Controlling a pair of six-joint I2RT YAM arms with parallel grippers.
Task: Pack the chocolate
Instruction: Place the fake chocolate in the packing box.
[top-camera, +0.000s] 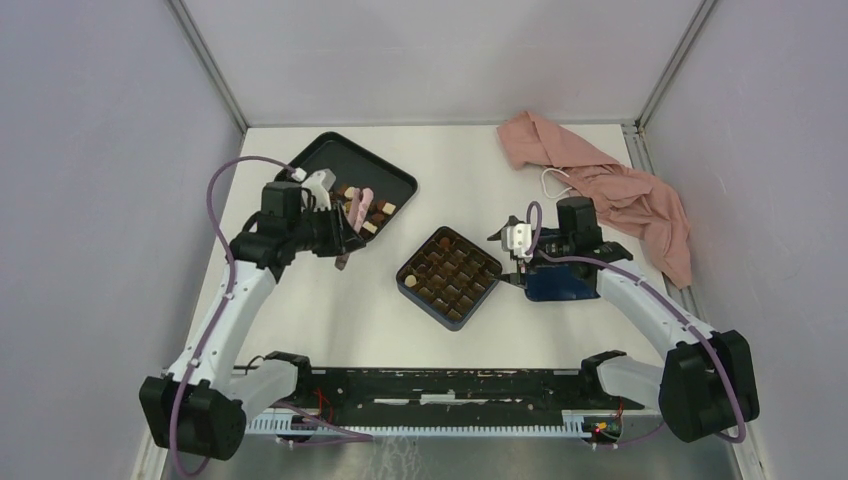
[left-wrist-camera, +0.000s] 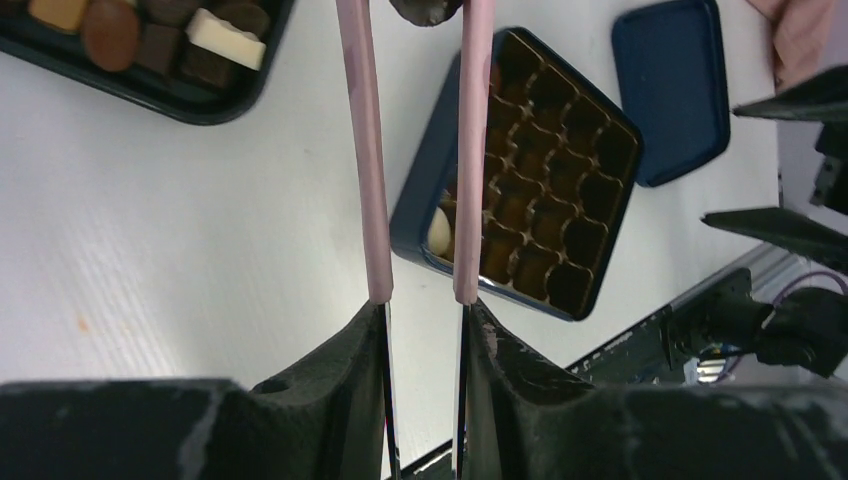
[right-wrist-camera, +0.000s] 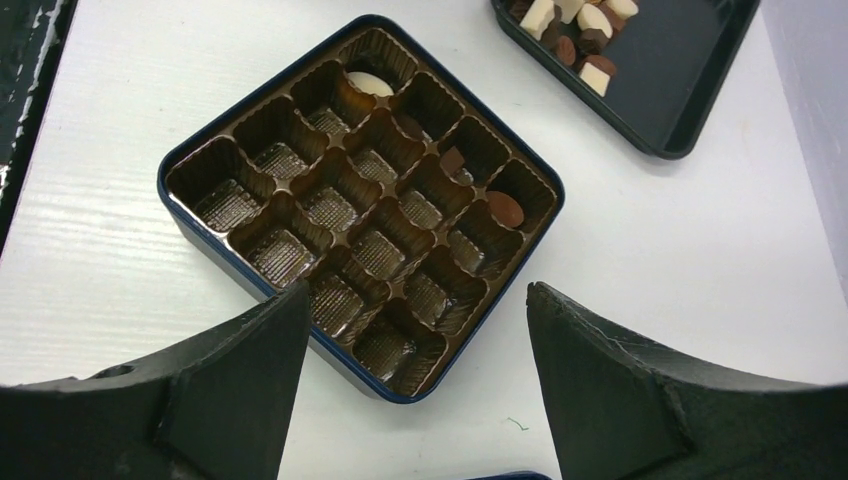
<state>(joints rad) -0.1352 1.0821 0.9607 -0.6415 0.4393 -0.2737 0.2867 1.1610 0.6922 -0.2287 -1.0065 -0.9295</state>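
My left gripper (left-wrist-camera: 422, 305) is shut on pink tongs (left-wrist-camera: 365, 150); a dark chocolate piece (left-wrist-camera: 425, 8) sits between their tips at the frame's top edge. In the top view this gripper (top-camera: 345, 228) is at the near edge of the black tray (top-camera: 330, 152), which holds several loose chocolates (top-camera: 375, 215). The dark blue grid box (top-camera: 449, 277) holds a cream-white oval (right-wrist-camera: 370, 83), a small dark piece (right-wrist-camera: 452, 160) and a brown oval (right-wrist-camera: 503, 207). My right gripper (right-wrist-camera: 415, 330) is open and empty, just right of the box (right-wrist-camera: 200, 215).
The box's blue lid (top-camera: 560, 285) lies under the right gripper and shows in the left wrist view (left-wrist-camera: 680, 90). A pink cloth (top-camera: 600, 180) is bunched at the back right. A black rail (top-camera: 450, 385) runs along the near edge.
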